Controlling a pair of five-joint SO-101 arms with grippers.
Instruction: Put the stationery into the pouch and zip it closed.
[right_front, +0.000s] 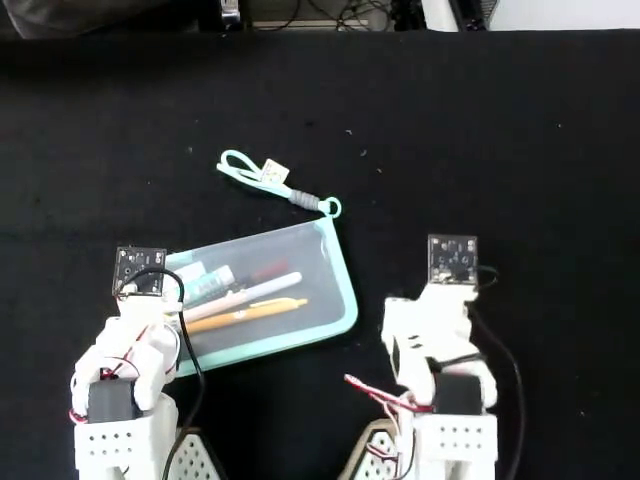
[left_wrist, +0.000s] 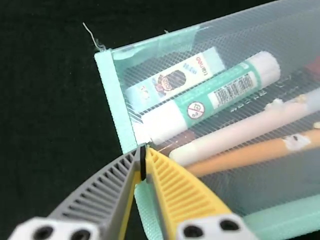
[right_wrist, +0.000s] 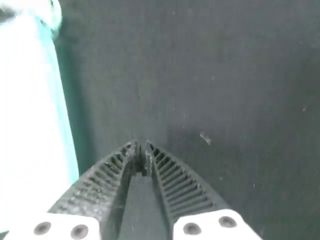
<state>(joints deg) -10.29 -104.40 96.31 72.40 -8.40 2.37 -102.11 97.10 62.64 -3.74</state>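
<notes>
1. High view: the pouch (right_front: 265, 295) lies flat on the black table (right_front: 500, 150), see-through mesh with mint trim. Its mint cord (right_front: 255, 172) trails off from the far corner. A white pen (right_front: 250, 292) and an orange pen (right_front: 245, 315) sit inside it, side by side. The left arm (right_front: 125, 370) is over the pouch's near-left end. The right arm (right_front: 440, 340) is just beside the opposite end, over bare table.
2. Left wrist view: the left gripper (left_wrist: 143, 157) has its jaws pressed together right at the pouch's mint end trim (left_wrist: 117, 100), and a strip of that trim runs between the fingers, so it looks clamped on the pouch edge. Through the mesh there's an eraser (left_wrist: 172, 80) in its sleeve and a glue stick (left_wrist: 215, 92) next to it, then the two pens.
3. Right wrist view: the right gripper (right_wrist: 140, 155) has its jaws together with nothing between them. It's above the table, and the pouch's mint edge (right_wrist: 62, 110) runs close alongside, not touching.
</notes>
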